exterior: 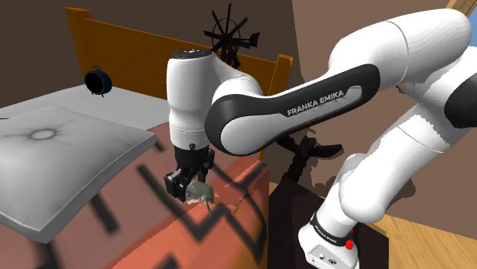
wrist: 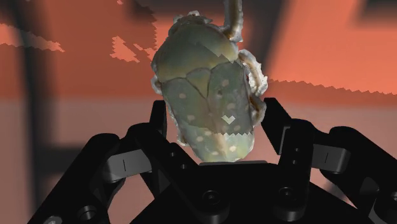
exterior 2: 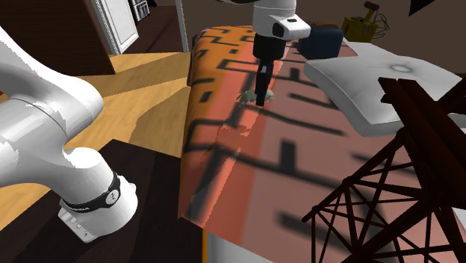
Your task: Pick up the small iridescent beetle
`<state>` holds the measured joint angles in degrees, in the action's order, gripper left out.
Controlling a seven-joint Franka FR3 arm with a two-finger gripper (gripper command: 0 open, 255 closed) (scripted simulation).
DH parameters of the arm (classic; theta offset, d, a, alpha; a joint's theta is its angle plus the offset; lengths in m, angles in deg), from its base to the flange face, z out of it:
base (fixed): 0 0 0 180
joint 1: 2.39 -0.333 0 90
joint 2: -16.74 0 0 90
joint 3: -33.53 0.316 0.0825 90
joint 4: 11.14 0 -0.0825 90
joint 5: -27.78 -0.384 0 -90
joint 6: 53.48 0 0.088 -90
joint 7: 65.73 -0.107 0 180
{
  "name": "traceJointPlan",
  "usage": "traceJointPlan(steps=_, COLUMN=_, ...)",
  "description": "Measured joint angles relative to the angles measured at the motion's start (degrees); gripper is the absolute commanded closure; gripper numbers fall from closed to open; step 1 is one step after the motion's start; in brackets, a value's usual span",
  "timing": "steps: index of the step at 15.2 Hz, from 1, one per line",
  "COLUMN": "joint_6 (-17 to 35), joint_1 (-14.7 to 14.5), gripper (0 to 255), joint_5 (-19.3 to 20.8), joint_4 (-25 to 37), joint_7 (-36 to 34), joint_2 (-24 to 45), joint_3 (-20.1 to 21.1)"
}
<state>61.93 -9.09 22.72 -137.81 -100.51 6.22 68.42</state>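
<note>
The beetle (wrist: 207,95) is small, with a grey-green, pale-spotted shell. My black gripper (wrist: 216,119) is open around its rear half, one finger (wrist: 160,121) beside each flank. In the shoulder view the gripper (exterior: 191,187) points straight down, open around the beetle (exterior: 201,193) near the edge of the orange bedspread (exterior: 153,222) with its dark line pattern. In the second exterior view the gripper (exterior 2: 261,99) hangs over the bedspread (exterior 2: 246,164) with the beetle (exterior 2: 248,96) at its tip. I cannot tell whether the beetle still touches the cloth.
A grey pillow (exterior: 53,153) lies at the shoulder view's left, in front of a wooden headboard (exterior: 130,50) with a blue round object (exterior: 98,80). A black windmill figure (exterior: 229,38) stands behind the arm. A dark lattice tower (exterior 2: 388,172) fills the second exterior view's right.
</note>
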Motion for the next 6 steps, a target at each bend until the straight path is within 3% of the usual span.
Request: traceJointPlan(steps=6, joint_6=-4.4, joint_1=0.0, gripper=255, joint_5=-0.5, joint_4=3.2, joint_7=0.6, joint_2=-1.4, joint_3=-0.6)
